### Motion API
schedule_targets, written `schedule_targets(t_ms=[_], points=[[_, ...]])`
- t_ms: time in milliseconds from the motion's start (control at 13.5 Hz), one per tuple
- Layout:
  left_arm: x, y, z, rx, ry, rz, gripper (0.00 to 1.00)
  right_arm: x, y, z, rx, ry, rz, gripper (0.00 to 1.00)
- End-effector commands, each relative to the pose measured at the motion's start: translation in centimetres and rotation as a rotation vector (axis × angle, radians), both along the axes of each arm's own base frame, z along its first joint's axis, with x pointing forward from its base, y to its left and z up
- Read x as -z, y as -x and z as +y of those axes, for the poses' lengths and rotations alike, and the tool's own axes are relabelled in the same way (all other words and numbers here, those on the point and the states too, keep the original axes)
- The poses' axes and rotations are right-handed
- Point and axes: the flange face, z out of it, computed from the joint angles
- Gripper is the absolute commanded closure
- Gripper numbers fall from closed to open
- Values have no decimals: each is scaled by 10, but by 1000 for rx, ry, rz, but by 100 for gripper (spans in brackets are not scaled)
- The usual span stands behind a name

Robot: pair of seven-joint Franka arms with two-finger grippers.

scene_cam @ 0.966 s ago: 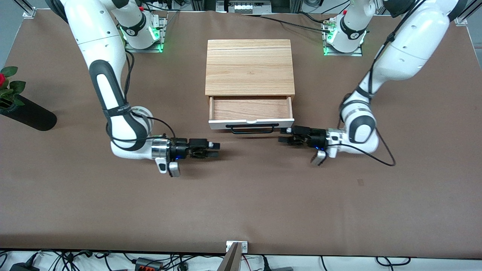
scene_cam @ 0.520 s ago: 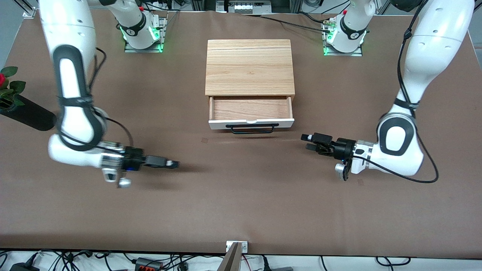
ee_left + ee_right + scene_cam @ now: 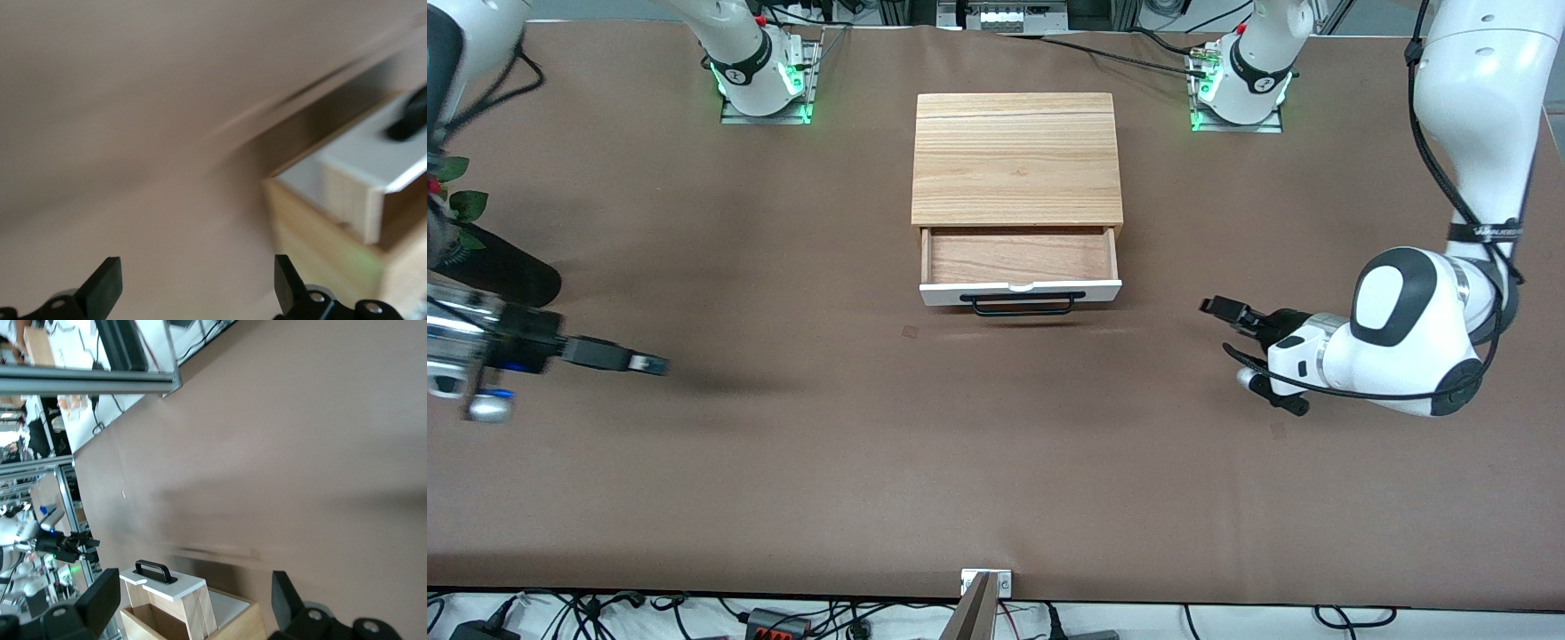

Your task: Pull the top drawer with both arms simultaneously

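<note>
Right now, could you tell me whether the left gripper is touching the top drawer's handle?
Apart. The front view shows bare table between the left gripper, open, and the top drawer, which stands pulled out.

The table [image 3: 996,462] is covered with a plain brown sheet. A light-wood cabinet [image 3: 1016,158] stands on it midway between the two arm bases, its top drawer [image 3: 1020,267] pulled open toward the front camera. A black vase [image 3: 494,271] with a red flower lies at the right arm's end.

Brown table, pale wood, white and black

The top drawer [image 3: 1020,271] has a white front, black handle [image 3: 1022,305], light grained wood inside; the table [image 3: 996,462] is plain brown; the arms [image 3: 1414,342] are white with black pads.
</note>
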Motion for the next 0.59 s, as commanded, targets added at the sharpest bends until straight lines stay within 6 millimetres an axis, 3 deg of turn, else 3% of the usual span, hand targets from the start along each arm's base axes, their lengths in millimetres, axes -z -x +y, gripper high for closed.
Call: schedule_targets(t_ms=[0, 149, 297, 520], points=[[-9, 3, 18, 35, -167, -14, 0, -19, 5, -34, 65, 35, 27, 0], [-37, 7, 28, 8, -308, -41, 0, -39, 12, -50, 80, 151, 4, 0], [-80, 21, 24, -91, -410, -26, 0, -51, 12, -22, 17, 383, -39, 0], [-168, 43, 23, -175, -474, -104, 0, -54, 26, 24, -131, 742, -131, 0]])
